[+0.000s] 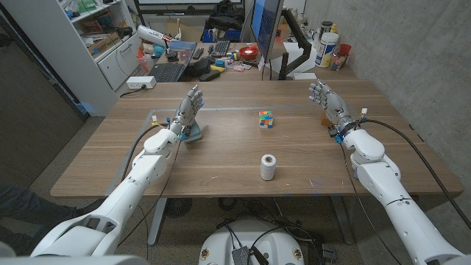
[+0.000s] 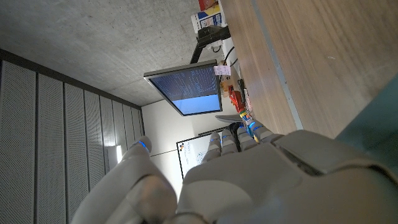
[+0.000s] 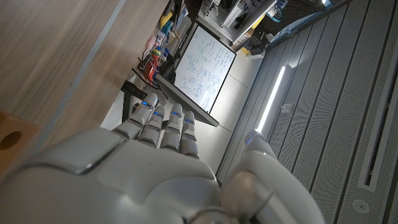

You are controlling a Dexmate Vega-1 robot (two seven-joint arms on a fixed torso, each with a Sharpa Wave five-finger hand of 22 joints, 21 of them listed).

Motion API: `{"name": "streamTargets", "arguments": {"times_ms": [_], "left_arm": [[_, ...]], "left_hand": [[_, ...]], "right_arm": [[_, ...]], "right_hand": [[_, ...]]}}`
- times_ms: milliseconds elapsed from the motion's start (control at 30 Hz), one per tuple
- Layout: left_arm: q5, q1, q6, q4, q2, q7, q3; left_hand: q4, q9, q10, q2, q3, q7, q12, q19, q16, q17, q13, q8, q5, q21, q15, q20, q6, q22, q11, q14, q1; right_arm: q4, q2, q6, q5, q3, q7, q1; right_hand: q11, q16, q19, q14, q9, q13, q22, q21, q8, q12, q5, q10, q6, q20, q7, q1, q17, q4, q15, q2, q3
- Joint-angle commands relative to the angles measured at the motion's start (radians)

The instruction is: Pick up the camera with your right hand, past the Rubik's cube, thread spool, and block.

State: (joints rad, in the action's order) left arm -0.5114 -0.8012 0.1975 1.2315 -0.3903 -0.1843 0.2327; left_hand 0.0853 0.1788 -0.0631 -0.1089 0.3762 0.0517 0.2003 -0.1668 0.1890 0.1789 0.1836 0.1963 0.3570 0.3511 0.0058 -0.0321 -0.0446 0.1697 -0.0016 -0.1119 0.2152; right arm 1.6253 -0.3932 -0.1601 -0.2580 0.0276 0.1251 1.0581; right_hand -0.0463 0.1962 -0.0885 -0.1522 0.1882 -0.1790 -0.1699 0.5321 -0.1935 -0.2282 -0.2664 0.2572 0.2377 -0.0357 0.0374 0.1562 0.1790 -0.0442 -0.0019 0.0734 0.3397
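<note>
Left robot hand [image 1: 188, 107] raised and released, fingers apart, above a teal object [image 1: 193, 133] partly hidden behind it on the wooden counter [image 1: 221, 158]. Rubik's cube [image 1: 266, 119] mid-counter, white thread spool [image 1: 268, 167] nearer the front edge. Right robot hand [image 1: 324, 99] likewise released, upright at far right, just beside a wooden block [image 3: 9, 138]. Camera not clearly identifiable.

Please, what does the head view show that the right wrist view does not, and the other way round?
Head view: the Rubik's cube, the thread spool nearer the robot, and the left hand beside a bluish object. Right wrist view: a whiteboard with writing and a long light strip on a panelled wall. Both: the right hand, holding nothing with fingers extended, and the wooden table.
</note>
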Motion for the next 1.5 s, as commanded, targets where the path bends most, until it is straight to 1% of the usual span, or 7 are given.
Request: {"name": "streamTargets", "arguments": {"times_ms": [33,267,367,467,633,1133,1500], "left_arm": [[0.004,0.013,0.004,-0.012,0.005,-0.008,0.004],[0.006,0.016,0.002,-0.015,0.006,-0.011,0.007],[0.008,0.019,0.0,-0.016,0.007,-0.012,0.009],[0.01,0.023,-0.002,-0.018,0.008,-0.014,0.012],[0.011,0.035,-0.004,-0.033,0.014,-0.02,0.018],[0.014,0.057,0.005,-0.067,0.026,-0.037,0.025],[0.008,0.053,0.007,-0.054,0.02,-0.039,0.016]], "left_hand": [[0.002,0.006,-0.006,0.003,-0.003,0.004,0.003,-0.007,0.003,0.004,0.005,0.002,0.008,-0.003,0.001,-0.037,0.003,0.006,0.0,-0.002,0.011],[0.002,0.006,-0.007,0.004,-0.005,0.004,0.003,-0.006,0.002,0.004,0.005,0.002,0.008,-0.006,0.002,-0.037,0.003,0.006,-0.004,-0.002,0.012],[0.002,0.006,-0.006,0.004,-0.005,0.003,0.003,-0.006,0.002,0.004,0.005,0.001,0.008,-0.007,0.001,-0.037,0.003,0.006,0.001,-0.002,0.012],[0.002,0.006,-0.006,0.005,-0.006,0.003,0.003,-0.005,0.002,0.004,0.005,0.001,0.009,-0.009,0.001,-0.036,0.002,0.006,-0.002,-0.001,0.013],[0.002,0.006,-0.005,0.005,-0.007,0.003,0.003,-0.005,0.002,0.004,0.005,0.001,0.009,-0.011,0.001,-0.036,0.003,0.006,0.001,-0.002,0.013],[0.002,0.006,-0.008,0.007,-0.011,0.002,0.002,-0.005,0.001,0.004,0.005,0.001,0.01,-0.017,0.002,-0.034,0.003,0.006,-0.002,-0.004,0.014],[0.002,0.006,-0.007,0.008,-0.013,0.002,0.002,-0.005,0.001,0.004,0.005,0.0,0.01,-0.021,0.002,-0.033,0.002,0.006,-0.002,-0.004,0.015]], "right_arm": [[0.053,-0.017,0.011,0.018,-0.021,-0.019,0.034],[0.073,-0.025,0.017,0.025,-0.027,-0.022,0.049],[0.081,-0.028,0.02,0.027,-0.032,-0.023,0.057],[0.089,-0.028,0.02,0.027,-0.038,-0.028,0.068],[0.104,-0.028,0.02,0.032,-0.048,-0.037,0.087],[0.151,-0.032,0.038,0.051,-0.063,-0.057,0.125],[0.166,-0.026,0.046,0.062,-0.069,-0.073,0.145]], "right_hand": [[0.005,0.0,-0.01,-0.009,0.003,-0.006,-0.002,-0.003,-0.004,0.006,0.003,0.01,0.007,-0.022,-0.008,0.008,0.004,-0.005,0.004,0.002,0.001],[0.004,-0.001,-0.012,-0.01,0.003,-0.006,-0.002,-0.006,-0.004,0.006,0.003,0.01,0.007,-0.021,-0.008,0.008,0.004,-0.006,0.005,0.002,0.0],[0.004,-0.001,-0.012,-0.01,0.003,-0.006,-0.002,-0.008,-0.004,0.007,0.004,0.01,0.007,-0.021,-0.008,0.008,0.004,-0.006,0.006,0.002,-0.001],[0.005,-0.001,-0.013,-0.01,0.003,-0.006,-0.002,-0.009,-0.004,0.007,0.004,0.011,0.006,-0.02,-0.008,0.008,0.004,-0.006,0.005,0.002,-0.001],[0.004,-0.001,-0.014,-0.01,0.003,-0.006,-0.002,-0.011,-0.004,0.007,0.004,0.01,0.006,-0.019,-0.009,0.009,0.004,-0.007,0.005,0.002,-0.002],[0.003,-0.001,-0.017,-0.011,0.003,-0.006,-0.003,-0.019,-0.003,0.008,0.005,0.011,0.005,-0.018,-0.008,0.008,0.004,-0.007,0.005,0.001,-0.004],[0.005,-0.002,-0.019,-0.012,0.003,-0.006,-0.003,-0.024,-0.003,0.009,0.006,0.011,0.004,-0.017,-0.01,0.008,0.005,-0.008,0.006,0.001,-0.006]]}}
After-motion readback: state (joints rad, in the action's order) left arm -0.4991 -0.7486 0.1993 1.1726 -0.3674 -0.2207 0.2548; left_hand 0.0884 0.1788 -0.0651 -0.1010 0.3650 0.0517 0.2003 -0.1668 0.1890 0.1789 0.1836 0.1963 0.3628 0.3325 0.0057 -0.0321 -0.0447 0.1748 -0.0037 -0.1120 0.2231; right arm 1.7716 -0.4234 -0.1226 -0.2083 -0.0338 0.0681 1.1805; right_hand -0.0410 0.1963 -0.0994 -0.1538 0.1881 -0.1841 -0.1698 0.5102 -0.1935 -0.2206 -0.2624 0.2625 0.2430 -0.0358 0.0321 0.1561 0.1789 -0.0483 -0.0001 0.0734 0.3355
